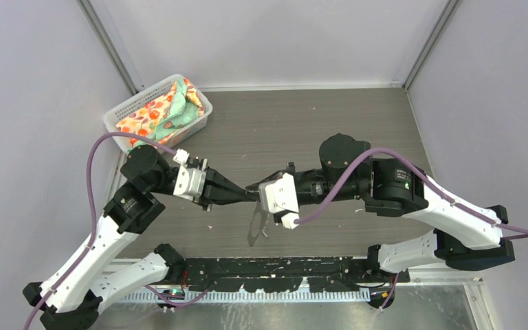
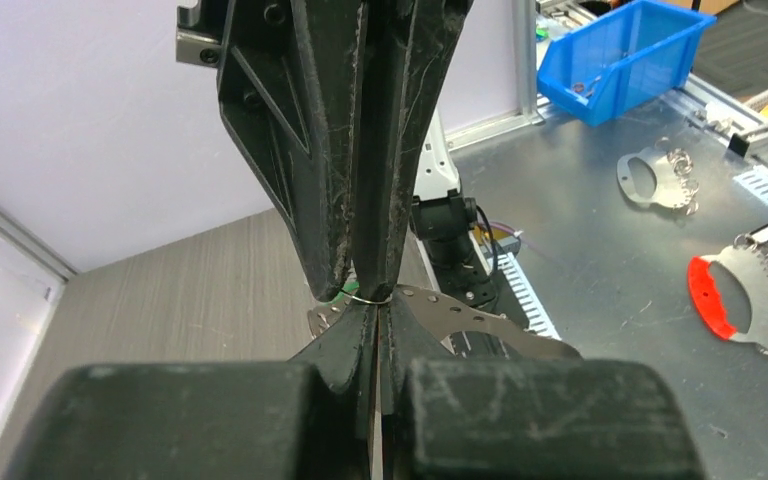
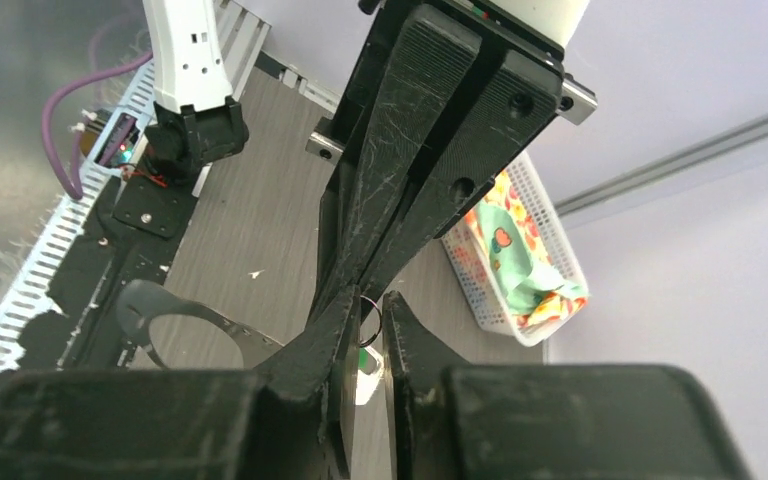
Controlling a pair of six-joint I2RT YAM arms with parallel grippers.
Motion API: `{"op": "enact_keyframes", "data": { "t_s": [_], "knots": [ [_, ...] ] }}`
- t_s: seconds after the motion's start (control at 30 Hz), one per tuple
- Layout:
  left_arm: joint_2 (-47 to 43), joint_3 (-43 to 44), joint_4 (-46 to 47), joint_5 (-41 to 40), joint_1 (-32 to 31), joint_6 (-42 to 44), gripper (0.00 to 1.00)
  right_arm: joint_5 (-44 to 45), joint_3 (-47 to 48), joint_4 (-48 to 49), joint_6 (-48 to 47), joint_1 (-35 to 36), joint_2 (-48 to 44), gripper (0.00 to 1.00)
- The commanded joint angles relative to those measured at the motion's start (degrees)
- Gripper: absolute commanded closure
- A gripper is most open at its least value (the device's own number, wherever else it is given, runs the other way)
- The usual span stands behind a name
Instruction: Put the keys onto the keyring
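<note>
The left gripper has its fingers pressed together. They look clamped on the rim of the keyring, whose flat grey band with small holes shows on both sides of the tips. The right gripper meets it tip to tip from 3 o'clock in the top view, its fingers a narrow gap apart. The small wire ring of the green-tagged key sits in that gap; I cannot tell whether the pads touch it. The keyring hangs toward 6 o'clock from the meeting point, over the table. The blue-tagged key cannot be made out.

The step in hand seems to be leaving the green-tagged key on the keyring. To do it well, the left gripper should hold firm and motionless. The right gripper should widen slowly and back straight out toward 3 o'clock without dragging the small wire ring. It should retreat only once the key hangs by itself.
</note>
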Motion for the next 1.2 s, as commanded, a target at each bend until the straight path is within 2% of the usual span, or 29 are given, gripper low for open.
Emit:
{"op": "enact_keyframes", "data": {
  "t_s": [0.0,0.2,0.43,0.5,0.73,0.93,1.17],
  "knots": [
    [-0.2,1.0,14.0,0.4,-0.8,-7.1,1.0,3.5,3.5,-3.5,8.5,-1.8,3.0,0.8],
    [0.0,-1.1,23.4,-0.9,-0.7,-15.6,1.0,-0.6,9.1,-9.8,12.1,-4.2,6.3,0.78],
    [-1.6,-3.9,29.7,-3.6,-0.8,-17.6,1.0,-8.6,20.0,-18.7,14.2,-8.7,11.7,0.77],
    [-2.3,-5.0,31.3,-5.1,-0.8,-18.1,1.0,-10.7,23.4,-21.2,14.4,-9.8,13.4,0.74],
    [-4.6,-8.6,34.5,-8.4,-0.8,-18.5,1.0,-11.2,27.6,-21.4,18.0,-10.8,15.6,0.59],
    [-6.2,-10.9,36.5,-10.9,-0.8,-18.8,1.0,-11.0,31.9,-23.5,20.4,-10.9,17.6,0.56],
    [-7.0,-11.7,36.7,-11.1,-0.8,-18.6,1.0,-10.4,32.6,-23.0,22.4,-11.1,16.9,0.52]
  ]
}}
